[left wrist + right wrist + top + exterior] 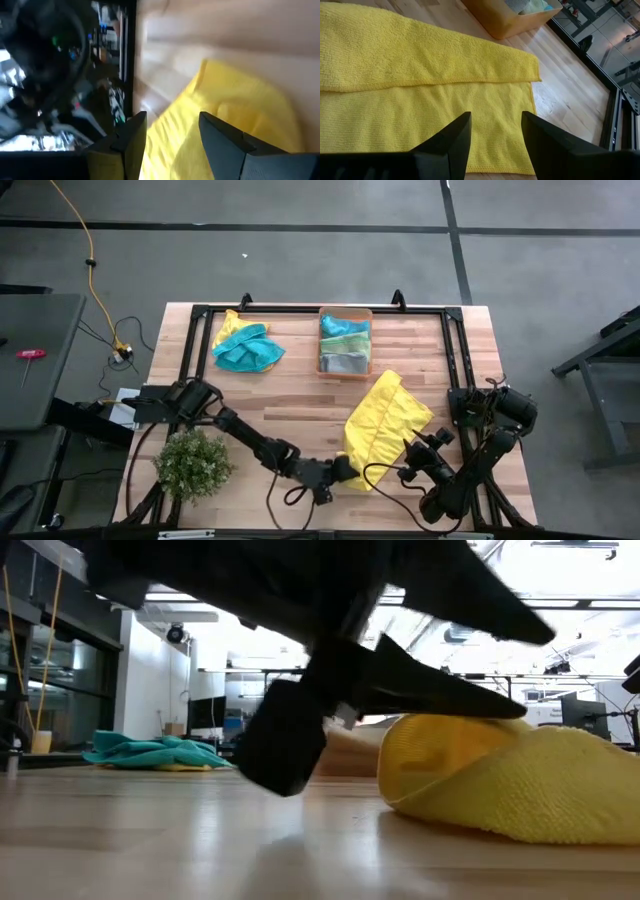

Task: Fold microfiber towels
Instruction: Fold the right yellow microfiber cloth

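A yellow towel point(385, 420), partly folded over itself, lay on the desk point(300, 395) just in front of the orange bin point(345, 365). The left gripper point(345, 470) sat at its near corner and the right gripper point(420, 448) at its near edge, both sets of jaws parted and empty. Teal towels point(247, 348) lay heaped at the far left.

We cannot see all of the yellow towel point(520, 790) in the low view, because the picture's right edge cuts it off and a dark arm point(330, 670) covers its top. In the left wrist view the towel and the room behind are blurry. In the high view the left gripper point(345, 470) sits on the towel's near edge, so we cannot tell if it touches. The folded towels in the bin point(345, 368) are too small to count.
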